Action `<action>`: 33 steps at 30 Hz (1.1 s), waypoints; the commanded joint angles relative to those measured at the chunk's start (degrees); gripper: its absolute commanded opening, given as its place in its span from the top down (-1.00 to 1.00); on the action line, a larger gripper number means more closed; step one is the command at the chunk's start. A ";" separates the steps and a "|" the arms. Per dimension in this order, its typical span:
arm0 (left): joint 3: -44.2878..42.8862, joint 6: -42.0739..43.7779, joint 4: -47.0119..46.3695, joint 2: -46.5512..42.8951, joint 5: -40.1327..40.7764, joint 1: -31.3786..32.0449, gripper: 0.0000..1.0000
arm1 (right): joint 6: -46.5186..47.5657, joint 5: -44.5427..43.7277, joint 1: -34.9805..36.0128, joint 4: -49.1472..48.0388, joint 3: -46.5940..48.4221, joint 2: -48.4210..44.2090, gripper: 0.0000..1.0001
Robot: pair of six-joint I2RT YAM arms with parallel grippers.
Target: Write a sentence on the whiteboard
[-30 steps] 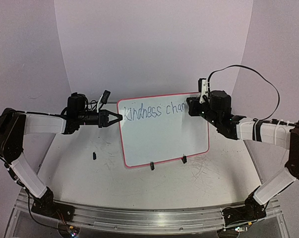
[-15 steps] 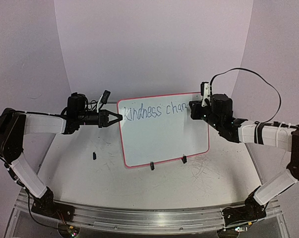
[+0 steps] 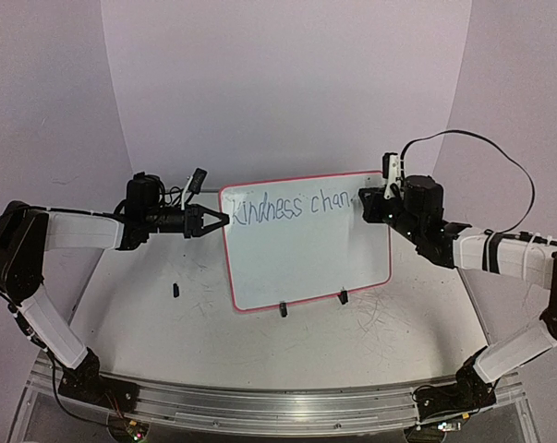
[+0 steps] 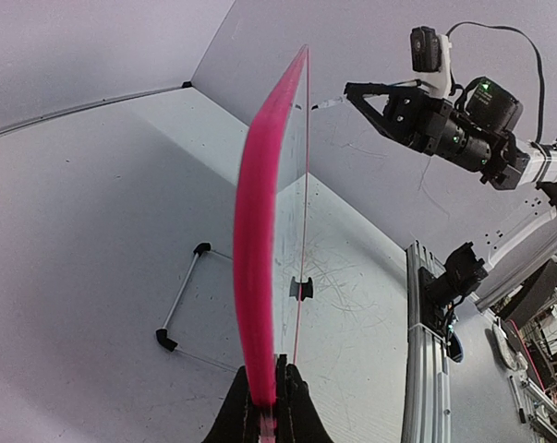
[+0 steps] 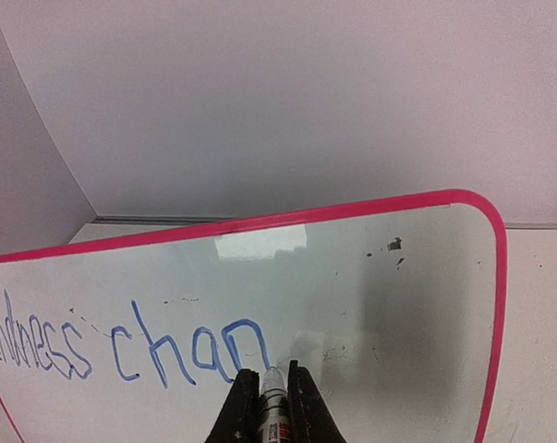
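The whiteboard (image 3: 306,254), white with a pink-red frame, stands upright on two black clip feet mid-table. My left gripper (image 3: 224,220) is shut on its left edge; the left wrist view shows the edge (image 4: 260,268) end-on between the jaws. Blue handwriting (image 3: 292,207) reads "Kindness chan". My right gripper (image 3: 363,200) is shut on a marker (image 5: 275,406), whose tip touches the board at the foot of the last "n" (image 5: 246,346). The writing also shows in the right wrist view (image 5: 130,349).
A small black cap-like piece (image 3: 175,291) lies on the tabletop left of the board. Grey scribble marks (image 3: 384,318) cover the table in front right. A wire stand with black ends (image 4: 181,309) lies behind the board. An aluminium rail (image 3: 278,406) runs along the near edge.
My right gripper has moved rightward along the board's top line with the marker, and the begun "n" of "chan" is now finished. The left arm and board have not moved.
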State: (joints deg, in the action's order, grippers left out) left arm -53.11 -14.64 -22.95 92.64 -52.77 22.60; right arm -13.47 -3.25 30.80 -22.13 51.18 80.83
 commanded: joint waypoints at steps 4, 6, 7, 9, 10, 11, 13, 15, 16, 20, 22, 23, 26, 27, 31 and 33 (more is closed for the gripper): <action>-0.24 5.06 -1.04 -0.44 0.34 1.19 1.00 | -0.80 0.26 -1.50 -2.90 2.37 -0.09 1.00; -0.22 5.10 -1.04 -0.59 0.42 1.18 1.00 | -0.76 -0.27 -1.69 -2.91 2.91 0.72 1.00; -0.23 5.14 -1.04 -0.55 0.47 1.14 1.00 | -0.73 -0.34 -1.81 -2.92 3.13 1.04 1.00; -0.26 5.15 -1.04 -0.49 0.48 1.14 1.00 | -0.68 -0.89 -1.84 -3.10 3.31 1.45 1.00; -0.27 5.15 -1.04 -0.50 0.48 1.14 1.00 | -0.64 -1.21 -1.87 -3.26 3.40 1.56 1.00; -0.31 5.15 -1.04 -0.47 0.48 1.16 1.00 | -0.50 -1.50 -1.84 -3.46 3.46 1.71 1.00; -0.26 5.15 -1.04 -0.40 0.41 1.22 1.00 | -0.28 -1.71 -1.84 -3.69 3.89 2.10 1.00; -0.24 5.15 -1.04 -0.40 0.38 1.19 1.00 | 0.09 -1.99 -1.86 -3.78 4.21 2.52 1.00; -0.25 5.21 -1.04 -0.41 0.38 1.17 1.00 | 0.14 -1.98 -1.84 -3.85 4.40 2.70 1.00; -0.26 5.24 -1.04 -0.45 0.38 1.16 1.00 | 0.29 -1.25 -1.84 -4.08 4.66 3.05 1.00; -0.30 5.24 -1.04 -0.40 0.34 1.15 1.00 | 0.37 -0.79 -1.87 -4.21 4.80 3.20 1.00; -0.38 5.24 -1.04 -0.40 0.30 1.19 1.00 | 0.36 -0.53 -1.87 -4.23 4.88 3.29 1.00; -0.40 5.22 -1.04 -0.42 0.24 1.18 1.00 | 0.03 0.38 -1.87 -4.22 4.73 3.45 1.00; -0.41 5.17 -1.04 -0.41 0.29 1.16 1.00 | -0.12 0.70 -1.84 -4.23 4.54 3.39 1.00; -0.40 5.17 -1.04 -0.51 0.30 1.16 1.00 | -0.68 1.46 -1.71 -3.69 3.34 3.15 1.00; -0.40 5.15 -1.04 -0.52 0.29 1.18 1.00 | -0.83 1.35 -1.69 -3.42 2.43 2.87 1.00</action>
State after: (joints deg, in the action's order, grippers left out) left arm -53.10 -14.52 -22.92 92.64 -52.73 22.83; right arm -13.66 -2.85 29.26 -24.36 53.80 83.50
